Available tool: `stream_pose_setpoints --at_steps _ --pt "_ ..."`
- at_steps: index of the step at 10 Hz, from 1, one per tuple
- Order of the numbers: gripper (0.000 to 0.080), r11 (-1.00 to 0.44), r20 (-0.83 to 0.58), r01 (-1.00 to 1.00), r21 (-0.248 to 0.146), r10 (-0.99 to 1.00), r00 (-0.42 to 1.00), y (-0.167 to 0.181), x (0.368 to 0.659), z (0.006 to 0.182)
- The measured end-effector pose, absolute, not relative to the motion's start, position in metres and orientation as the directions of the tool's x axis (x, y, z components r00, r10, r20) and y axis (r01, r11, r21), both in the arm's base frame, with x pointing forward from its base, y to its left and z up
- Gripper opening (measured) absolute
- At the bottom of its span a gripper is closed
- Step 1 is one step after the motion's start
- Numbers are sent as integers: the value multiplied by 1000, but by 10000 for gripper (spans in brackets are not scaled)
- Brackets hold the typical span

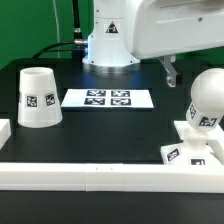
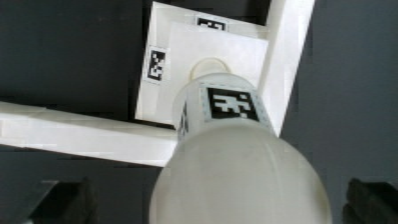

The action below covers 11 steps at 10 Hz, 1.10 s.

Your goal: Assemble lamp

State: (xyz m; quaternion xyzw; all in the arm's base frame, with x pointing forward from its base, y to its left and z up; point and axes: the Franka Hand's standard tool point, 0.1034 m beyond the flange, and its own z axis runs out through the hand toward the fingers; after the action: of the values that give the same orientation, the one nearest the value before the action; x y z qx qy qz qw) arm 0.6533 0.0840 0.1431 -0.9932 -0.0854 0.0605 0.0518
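A: Where does the lamp stand, and what is the claw doing?

B: The bulb (image 1: 208,100) stands upright on the base (image 1: 185,148) at the exterior view's right, just beside the front rail (image 1: 100,172). The shade (image 1: 40,97) sits mouth-down at the exterior view's left, well apart from them. The gripper (image 1: 171,72) hangs above and behind the bulb. In the wrist view its fingers (image 2: 59,198) show dark on either side of the round head, spread and touching nothing, so it looks released and empty

A: What could go wrong from here?

B: The bulb is probably the weak spot. It is tall, with a big round head on a narrow neck, and the pictures do not show whether it is fully seated in the base. If the arm comes down off-centre, one finger could strike the head and tip it, or drag the light base along the table. A smooth round head might also slip out from between closing pads. The shade has to cross the table too, and if carried low it could clip the bulb

A: And the surface, the room?

B: The surface is a black matte table (image 1: 100,135) edged by white rails, with the marker board (image 1: 108,98) lying flat near the arm's pedestal (image 1: 110,45). A green backdrop (image 1: 30,25) hangs behind. The base lies close to the rails, so the fingers likely have little room to approach on that side
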Motion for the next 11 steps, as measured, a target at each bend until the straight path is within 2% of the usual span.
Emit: stream_pose_setpoints --at_steps 4,8,11 --pt "699 -980 -112 160 -115 173 979 83 664 142" --pt "699 -980 -124 163 -116 177 976 92 662 124" --pt "699 -978 -123 171 -116 185 975 90 661 122"
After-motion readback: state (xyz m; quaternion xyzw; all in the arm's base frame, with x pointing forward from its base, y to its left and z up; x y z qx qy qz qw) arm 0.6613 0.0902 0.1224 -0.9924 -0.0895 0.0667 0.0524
